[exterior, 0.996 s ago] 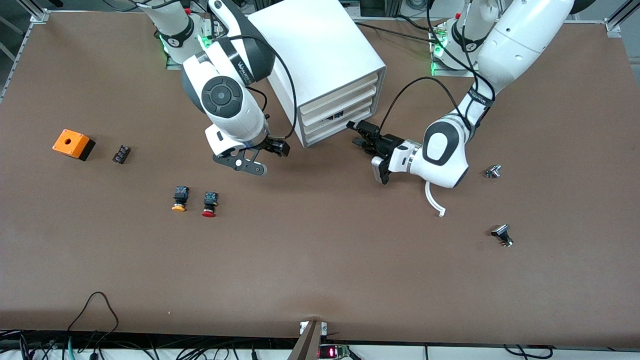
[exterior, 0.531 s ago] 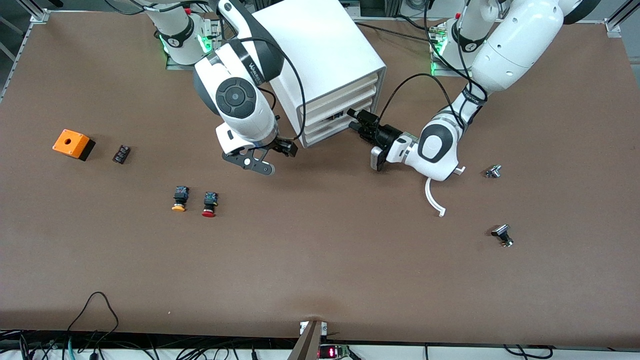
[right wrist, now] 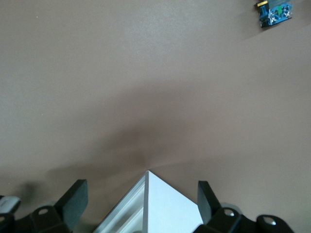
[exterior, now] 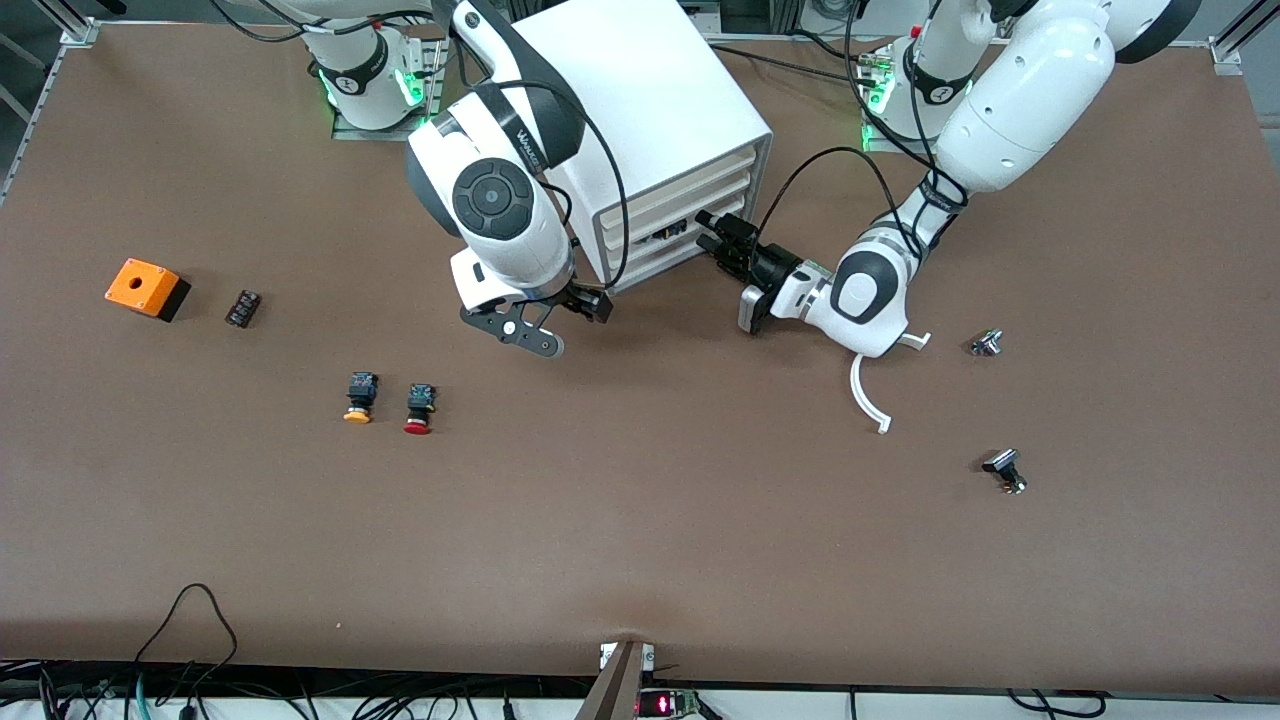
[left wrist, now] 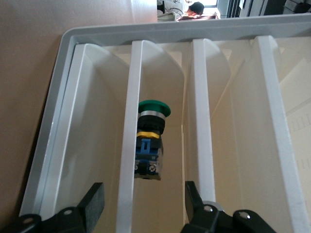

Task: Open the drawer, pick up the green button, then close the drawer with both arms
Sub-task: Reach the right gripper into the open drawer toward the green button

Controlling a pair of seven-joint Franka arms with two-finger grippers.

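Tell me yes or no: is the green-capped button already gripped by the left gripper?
No. In the left wrist view the button lies between the cabinet's cream fronts, clear of the left gripper, whose fingers stand apart short of it.

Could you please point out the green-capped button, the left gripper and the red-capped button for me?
green-capped button (left wrist: 153,108), left wrist view, on its green cap.
left gripper (exterior: 716,233), front view, between its fingertips at the cabinet front.
red-capped button (exterior: 418,426), front view, on its red cap.

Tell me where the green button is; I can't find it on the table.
The green button sits inside the white cabinet, between cream drawer fronts, straight ahead of the left gripper in the left wrist view.
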